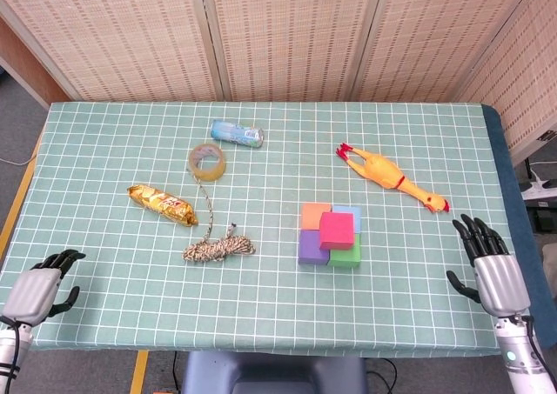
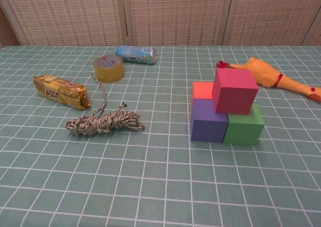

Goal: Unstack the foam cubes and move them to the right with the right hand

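Observation:
A pink foam cube (image 1: 337, 230) (image 2: 234, 90) sits on top of a square of foam cubes: purple (image 1: 312, 248) (image 2: 208, 121), green (image 1: 347, 255) (image 2: 244, 128), orange (image 1: 314, 214) (image 2: 202, 90) and light blue (image 1: 351, 213). My right hand (image 1: 489, 263) hovers above the table's front right edge, well right of the stack, fingers spread and empty. Over at the front left corner hovers my left hand (image 1: 42, 285), fingers loosely curled, holding nothing. Neither hand shows in the chest view.
A rubber chicken (image 1: 389, 176) (image 2: 271, 77) lies behind and right of the stack. Left of the stack are a coil of rope (image 1: 218, 248) (image 2: 103, 122), a snack packet (image 1: 161, 203) (image 2: 60, 91), a tape roll (image 1: 208, 161) (image 2: 109, 68) and a lying can (image 1: 237, 134) (image 2: 136, 54).

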Robot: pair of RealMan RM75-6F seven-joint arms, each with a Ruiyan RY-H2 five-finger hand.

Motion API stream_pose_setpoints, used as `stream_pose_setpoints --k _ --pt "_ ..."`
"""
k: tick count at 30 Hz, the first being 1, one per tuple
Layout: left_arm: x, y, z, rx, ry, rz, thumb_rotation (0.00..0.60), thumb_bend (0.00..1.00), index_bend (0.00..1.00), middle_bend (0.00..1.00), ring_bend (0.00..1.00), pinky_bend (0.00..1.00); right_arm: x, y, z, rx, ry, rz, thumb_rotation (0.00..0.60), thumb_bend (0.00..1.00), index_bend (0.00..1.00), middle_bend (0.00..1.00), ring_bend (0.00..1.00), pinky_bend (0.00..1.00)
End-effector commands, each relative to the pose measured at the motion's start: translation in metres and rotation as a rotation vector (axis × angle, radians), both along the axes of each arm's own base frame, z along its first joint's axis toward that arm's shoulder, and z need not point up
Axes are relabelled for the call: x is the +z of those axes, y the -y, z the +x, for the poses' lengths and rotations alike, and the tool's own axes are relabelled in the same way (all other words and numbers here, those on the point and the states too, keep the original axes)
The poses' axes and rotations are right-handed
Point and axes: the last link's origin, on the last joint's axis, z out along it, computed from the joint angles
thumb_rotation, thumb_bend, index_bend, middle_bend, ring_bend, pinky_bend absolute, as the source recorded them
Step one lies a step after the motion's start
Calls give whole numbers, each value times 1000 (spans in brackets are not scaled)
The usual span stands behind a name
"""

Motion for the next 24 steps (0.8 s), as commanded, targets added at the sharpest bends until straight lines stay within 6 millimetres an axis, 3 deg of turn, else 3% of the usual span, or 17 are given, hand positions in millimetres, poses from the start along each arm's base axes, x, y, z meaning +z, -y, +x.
stream_pose_setpoints --k 1,7,14,17,18,24 --pt "-1 0 -2 19 1 -10 600 463 213 170 190 367 -2 0 -1 -5 -14 16 600 154 0 16 0 144" --pt "2 5 3 -3 8 3 600 463 213 169 190 368 -8 -14 7 79 -7 94 600 115 0 14 0 143" --pt "5 4 2 18 40 5 600 462 213 169 190 368 -10 -7 15 161 36 88 600 100 0 13 0 135" --pt "8 1 -1 34 34 21 600 462 213 169 190 369 -12 6 24 212 58 104 600 100 0 13 0 135" --pt "9 0 -3 43 31 30 600 462 213 170 190 370 -18 22 37 243 64 136 600 100 0 13 0 134" --pt "10 3 -1 38 27 36 600 463 213 169 190 370 -36 52 60 229 93 200 600 90 0 13 0 134"
